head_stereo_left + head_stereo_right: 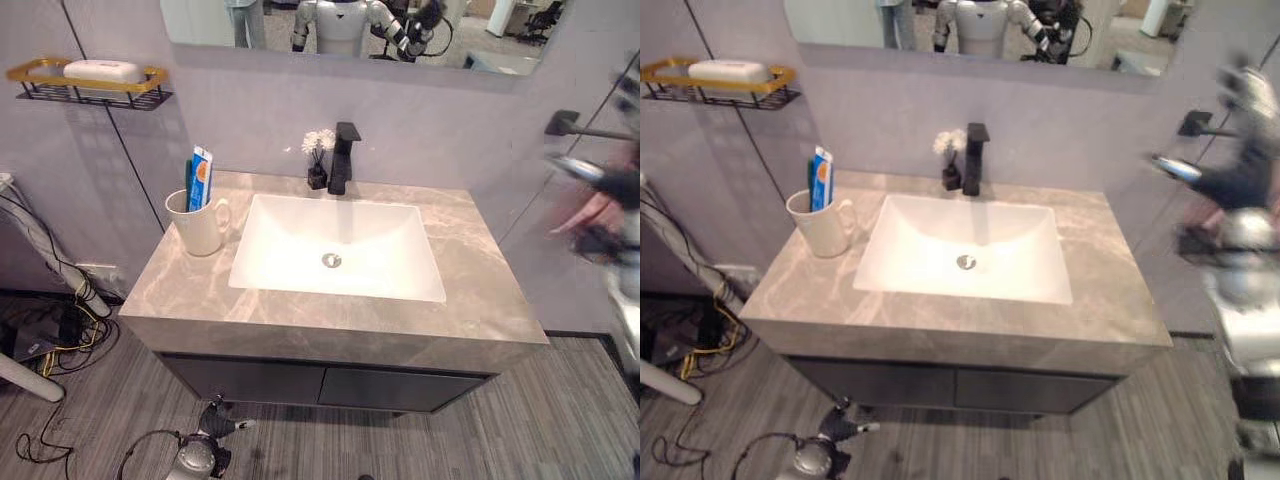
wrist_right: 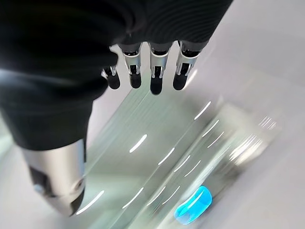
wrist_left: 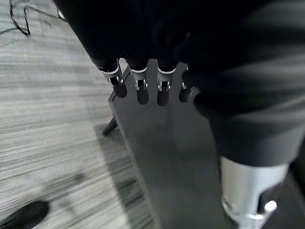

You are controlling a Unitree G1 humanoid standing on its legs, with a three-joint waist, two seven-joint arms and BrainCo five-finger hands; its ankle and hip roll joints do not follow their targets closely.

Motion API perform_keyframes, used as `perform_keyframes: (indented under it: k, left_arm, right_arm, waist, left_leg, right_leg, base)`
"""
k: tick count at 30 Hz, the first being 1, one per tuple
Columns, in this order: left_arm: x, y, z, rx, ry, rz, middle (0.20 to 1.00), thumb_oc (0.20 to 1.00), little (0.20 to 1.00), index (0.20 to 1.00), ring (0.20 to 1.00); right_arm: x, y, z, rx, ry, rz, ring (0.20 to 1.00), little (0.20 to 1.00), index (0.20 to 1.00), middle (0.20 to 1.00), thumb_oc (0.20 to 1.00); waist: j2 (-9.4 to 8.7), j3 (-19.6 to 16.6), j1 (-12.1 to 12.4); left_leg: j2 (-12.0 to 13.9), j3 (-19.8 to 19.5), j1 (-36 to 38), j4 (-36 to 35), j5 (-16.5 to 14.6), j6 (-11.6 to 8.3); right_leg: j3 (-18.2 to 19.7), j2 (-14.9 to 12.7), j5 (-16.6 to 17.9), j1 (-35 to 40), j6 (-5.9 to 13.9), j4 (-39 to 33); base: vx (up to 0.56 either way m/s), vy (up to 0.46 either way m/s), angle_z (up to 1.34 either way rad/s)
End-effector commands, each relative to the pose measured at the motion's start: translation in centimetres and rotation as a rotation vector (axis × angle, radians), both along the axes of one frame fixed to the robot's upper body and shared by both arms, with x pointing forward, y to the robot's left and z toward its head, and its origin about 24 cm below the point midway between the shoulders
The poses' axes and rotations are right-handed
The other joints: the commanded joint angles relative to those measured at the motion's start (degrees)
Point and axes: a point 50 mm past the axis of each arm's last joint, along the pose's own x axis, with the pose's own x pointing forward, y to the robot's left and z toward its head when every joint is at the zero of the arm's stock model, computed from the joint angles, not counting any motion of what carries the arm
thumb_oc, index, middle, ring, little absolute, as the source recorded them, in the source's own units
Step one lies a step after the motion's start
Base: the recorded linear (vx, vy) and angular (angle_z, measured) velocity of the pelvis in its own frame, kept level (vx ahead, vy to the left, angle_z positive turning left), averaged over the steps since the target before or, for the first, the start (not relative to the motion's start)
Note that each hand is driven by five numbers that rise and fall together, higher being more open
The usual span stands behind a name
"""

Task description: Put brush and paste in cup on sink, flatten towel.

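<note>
A white cup [image 1: 200, 228] stands on the left of the grey counter [image 1: 480, 300]. A blue-and-white paste tube [image 1: 201, 178] and a brush [image 1: 188, 180] stand upright in it. My right hand [image 1: 605, 190] is raised at the right, off the counter's edge and in front of a dark wall bar [image 1: 575, 125]. It is blurred there. In the right wrist view its fingers [image 2: 156, 71] are straight and hold nothing. A pinkish blurred shape [image 1: 590, 212] shows by that arm; I cannot tell what it is. My left hand [image 1: 200, 455] hangs low by the cabinet, its fingers [image 3: 140, 86] relaxed and empty.
A white basin [image 1: 340, 250] sits in the counter's middle. Behind it stand a black faucet [image 1: 343, 158] and a small vase of white flowers [image 1: 317, 160]. A gold wall shelf [image 1: 90, 82] with a soap bar hangs at upper left. Cables lie on the floor at left.
</note>
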Motion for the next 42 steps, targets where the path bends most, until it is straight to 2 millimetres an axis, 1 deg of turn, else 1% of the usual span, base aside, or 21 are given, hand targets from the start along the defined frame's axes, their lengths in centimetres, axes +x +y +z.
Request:
perform_keyframes:
  k: [1,2,3,5,6,9,10,11,12,14,16,17,18,22,23,24,28,29,30,37,42]
  left_arm:
    - [2.3,1.5,1.6,0.003,-0.095,-0.004,1.000,1.000,1.000,1.000,1.000]
    - [2.7,1.6,2.0,-0.002,-0.119,-0.003,1.000,1.000,1.000,1.000,1.000]
    - [2.6,1.7,2.0,-0.001,-0.118,-0.004,1.000,1.000,1.000,1.000,1.000]
    - [3.2,1.7,2.7,-0.005,-0.150,-0.021,1.000,1.000,1.000,1.000,1.000]
    - [3.8,1.6,3.4,-0.003,-0.177,-0.061,1.000,1.000,1.000,1.000,1.000]
    - [4.7,1.2,4.5,-0.014,-0.227,-0.118,1.000,1.000,1.000,1.000,1.000]
    - [6.2,0.0,6.3,-0.057,-0.315,-0.199,1.000,1.000,1.000,1.000,1.000]
    - [6.1,0.1,6.4,-0.062,-0.313,-0.200,1.000,1.000,1.000,1.000,1.000]
    - [6.7,-0.5,7.4,-0.103,-0.367,-0.229,1.000,1.000,1.000,1.000,1.000]
    - [6.7,-0.3,8.0,-0.101,-0.384,-0.248,1.000,1.000,1.000,1.000,1.000]
    - [6.8,-0.6,9.9,-0.157,-0.459,-0.288,1.000,1.000,1.000,1.000,1.000]
    - [6.8,-0.6,9.9,-0.157,-0.459,-0.288,1.000,1.000,1.000,1.000,1.000]
    - [6.7,-0.6,12.3,-0.245,-0.565,-0.287,1.000,1.000,1.000,1.000,1.000]
    - [7.1,-0.6,15.9,-0.296,-0.728,-0.292,1.000,1.000,1.000,1.000,1.000]
    - [7.1,-0.2,17.3,-0.303,-0.791,-0.285,1.000,1.000,1.000,1.000,1.000]
    - [7.1,-0.1,17.5,-0.312,-0.807,-0.275,1.000,1.000,1.000,1.000,1.000]
    - [6.7,2.3,21.0,-0.239,-0.993,-0.172,0.561,0.561,0.561,0.561,0.561]
    - [6.6,3.3,21.7,-0.202,-1.031,-0.136,0.426,0.426,0.426,0.426,0.426]
    - [6.4,4.8,21.7,-0.180,-1.064,-0.036,0.200,0.200,0.200,0.200,0.200]
    - [6.2,7.7,19.4,-0.255,-1.008,0.187,0.200,0.200,0.200,0.200,0.200]
    - [6.4,9.4,19.9,-0.233,-1.004,0.202,0.200,0.200,0.200,0.200,0.200]
  right_arm:
    - [-0.1,-0.8,-0.1,0.168,-0.158,-0.089,1.000,1.000,1.000,1.000,1.000]
    - [-1.3,-2.1,-2.6,0.208,-0.065,-0.175,1.000,1.000,1.000,1.000,1.000]
    - [-1.4,-2.1,-2.6,0.209,-0.064,-0.176,1.000,1.000,1.000,1.000,1.000]
    - [-3.9,-4.2,-8.1,0.359,0.111,-0.316,1.000,1.000,1.000,1.000,1.000]
    - [-6.8,-5.4,-13.6,0.496,0.318,-0.455,1.000,1.000,1.000,1.000,1.000]
    - [-10.2,-5.5,-18.6,0.581,0.587,-0.577,1.000,1.000,1.000,1.000,1.000]
    - [-13.0,-2.0,-24.6,0.657,0.933,-0.572,1.000,1.000,1.000,1.000,1.000]
    - [-12.2,-1.6,-24.7,0.686,0.903,-0.533,1.000,1.000,1.000,1.000,1.000]
    - [-11.7,2.4,-27.3,0.703,1.013,-0.356,1.000,1.000,1.000,1.000,1.000]
    - [-11.9,3.7,-28.0,0.742,1.028,-0.293,1.000,1.000,1.000,1.000,1.000]
    - [-11.3,7.5,-29.1,0.711,1.099,-0.065,1.000,1.000,1.000,1.000,1.000]
    - [-11.3,7.5,-29.1,0.711,1.099,-0.065,1.000,1.000,1.000,1.000,1.000]
    - [-10.8,12.2,-30.4,0.689,1.197,0.172,1.000,1.000,1.000,1.000,1.000]
    - [-9.8,15.1,-30.5,0.599,1.256,0.338,1.000,1.000,1.000,1.000,1.000]
    - [-8.8,16.5,-30.1,0.408,1.321,0.484,1.000,1.000,1.000,1.000,1.000]
    - [-8.6,16.3,-30.0,0.360,1.328,0.481,1.000,1.000,1.000,1.000,1.000]
    - [-9.4,15.5,-30.3,0.405,1.322,0.406,1.000,1.000,1.000,1.000,1.000]
    - [-9.7,15.2,-30.3,0.397,1.328,0.385,1.000,1.000,1.000,1.000,1.000]
    - [-10.3,14.6,-30.5,0.405,1.338,0.340,1.000,1.000,1.000,1.000,1.000]
    - [-11.0,13.4,-30.8,0.388,1.379,0.290,1.000,1.000,1.000,1.000,1.000]
    - [-12.2,11.8,-30.8,0.365,1.422,0.233,1.000,1.000,1.000,1.000,1.000]
  waist:
    - [-0.56,2.5,0.8]
    - [-0.45,2.5,0.3]
    - [-0.55,2.4,0.4]
    - [-0.31,2.5,-0.5]
    - [0.08,2.8,-0.8]
    - [0.53,2.9,-0.8]
    - [1.41,3.3,-0.6]
    - [1.46,3.2,-0.9]
    - [2.07,3.6,-1.0]
    - [2.04,3.5,-1.4]
    - [2.49,3.8,-1.4]
    - [2.49,3.8,-1.4]
    - [3.00,3.5,-1.2]
    - [3.41,3.4,-0.7]
    - [3.52,3.4,-0.1]
    - [3.58,3.3,0.0]
    - [4.12,2.9,1.1]
    - [4.32,2.9,1.2]
    - [4.58,2.9,1.3]
    - [5.38,3.1,0.9]
    - [5.74,3.3,0.5]
  left_leg:
    - [0.0,-1.3,-2.1,0.1,0.0,1.27]
    - [0.1,-1.1,-2.1,0.1,0.0,1.16]
    - [0.0,-1.0,-2.3,0.1,0.3,1.18]
    - [0.3,-0.7,-2.5,0.1,0.5,0.96]
    - [0.6,-0.6,-2.4,0.1,0.4,0.66]
    - [0.9,-0.5,-2.4,0.1,0.6,0.42]
    - [1.2,-0.8,-2.6,0.1,0.9,0.18]
    - [1.2,-0.8,-2.9,0.1,1.3,0.16]
    - [1.5,-0.7,-2.8,0.1,1.3,-0.05]
    - [1.5,-0.7,-3.1,0.1,1.7,-0.12]
    - [1.8,-0.7,-2.8,0.1,1.7,-0.42]
    - [1.8,-0.7,-2.8,0.1,1.7,-0.42]
    - [2.1,-0.8,-3.2,0.1,2.4,-0.73]
    - [2.3,-0.8,-3.0,0.1,2.6,-0.95]
    - [2.5,-0.8,-2.8,0.1,2.6,-1.06]
    - [2.5,-0.9,-2.8,0.1,2.7,-1.10]
    - [2.7,-1.5,-2.8,0.1,3.1,-1.40]
    - [2.8,-1.7,-2.8,0.1,3.2,-1.57]
    - [2.9,-2.1,-2.9,0.1,3.3,-1.68]
    - [3.3,-1.6,-2.9,0.1,3.4,-2.03]
    - [3.3,-1.4,-3.0,0.1,3.6,-2.21]
  right_leg:
    - [0.2,-2.6,1.7,4.6,3.57,0.5]
    - [0.4,-2.5,1.7,4.5,3.53,0.4]
    - [0.4,-2.6,2.0,4.3,3.46,0.4]
    - [0.7,-2.4,1.9,4.0,3.32,0.3]
    - [0.9,-2.2,1.6,4.1,3.19,0.2]
    - [0.7,-2.0,1.5,4.1,3.05,0.1]
    - [0.5,-1.8,1.4,4.2,2.81,0.0]
    - [0.5,-1.7,1.5,3.9,2.70,0.0]
    - [0.7,-1.5,1.3,4.0,2.60,0.0]
    - [0.8,-1.4,1.4,3.7,2.44,0.0]
    - [0.9,-1.2,1.0,3.9,2.27,0.0]
    - [0.9,-1.2,1.0,3.9,2.27,0.0]
    - [0.9,-0.9,0.8,3.8,1.90,0.0]
    - [1.2,-0.6,0.4,3.9,1.61,0.0]
    - [1.3,-0.5,0.2,4.1,1.43,0.0]
    - [1.3,-0.4,0.1,4.1,1.39,0.0]
    - [0.7,-0.3,-0.6,4.6,1.13,0.0]
    - [0.4,-0.3,-0.8,4.7,1.04,0.0]
    - [0.2,-0.1,-0.9,4.9,0.86,0.0]
    - [0.5,0.1,-0.9,4.6,0.70,0.0]
    - [0.5,0.2,-0.6,4.2,0.84,0.0]
  base:
    - [0.00,-0.044,-0.17]
    - [-0.02,-0.031,-0.08]
    - [-0.03,-0.038,-0.02]
    - [-0.02,-0.062,-0.09]
    - [-0.02,-0.080,-0.06]
    - [-0.02,-0.059,-0.02]
    - [-0.04,-0.085,0.01]
    - [-0.05,-0.096,0.06]
    - [-0.04,-0.050,0.09]
    - [-0.02,-0.040,-0.01]
    - [-0.01,-0.055,-0.13]
    - [-0.03,-0.092,-0.09]
    - [-0.03,-0.079,0.00]
    - [-0.01,-0.051,0.02]
    - [0.00,-0.051,0.06]
    - [0.00,-0.066,0.00]
    - [0.00,-0.041,0.14]
    - [0.00,-0.056,0.13]
    - [0.00,-0.049,0.04]
    - [0.00,-0.009,0.04]
    - [0.00,0.000,0.00]
